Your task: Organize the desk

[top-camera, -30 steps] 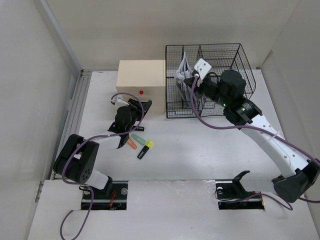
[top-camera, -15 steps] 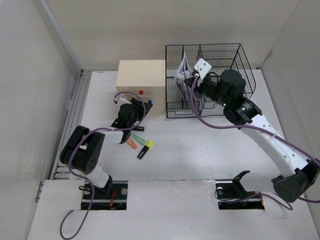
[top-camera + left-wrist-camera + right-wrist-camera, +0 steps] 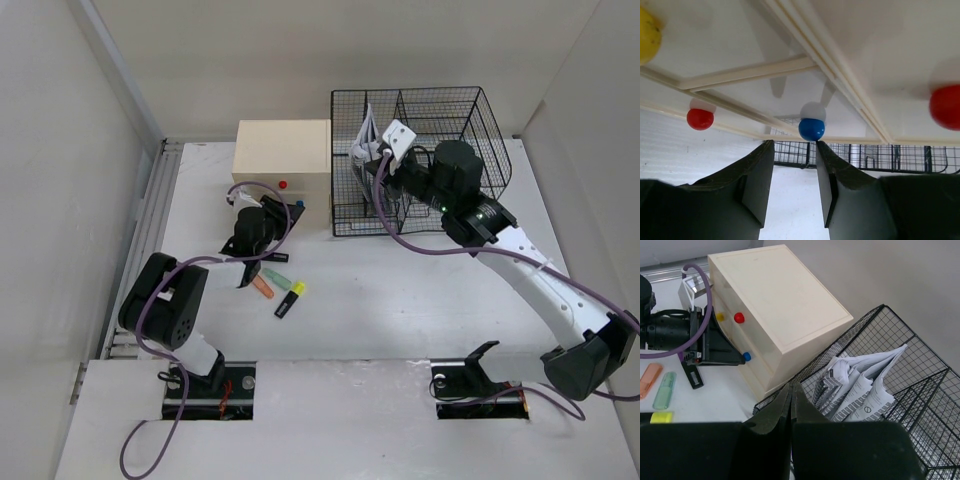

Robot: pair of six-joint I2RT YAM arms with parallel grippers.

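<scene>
The white desk [image 3: 400,290] carries a cream drawer box [image 3: 283,160] and a black wire rack [image 3: 440,150]. My left gripper [image 3: 288,208] is low at the box's front. In the left wrist view it [image 3: 795,145] is open, and a blue knob [image 3: 811,129] sits just past its right fingertip [image 3: 821,150], with nothing between the fingers. My right gripper [image 3: 791,386] is shut and empty. It hovers over the rack's left compartment [image 3: 372,160], above folded papers [image 3: 865,385]. Three highlighters lie on the desk: green [image 3: 275,276], orange [image 3: 262,286] and yellow-black [image 3: 290,298].
The box front also has red knobs [image 3: 700,119] and a yellow knob [image 3: 647,35]. Grey slotted rails [image 3: 150,230] run along the desk's left edge. White walls close in at the back and both sides. The left arm's purple cable [image 3: 255,190] loops near the box.
The left arm has swung its elbow in and nosed the gripper closer to the box front. The right gripper has drifted slightly down and left over the rack.
</scene>
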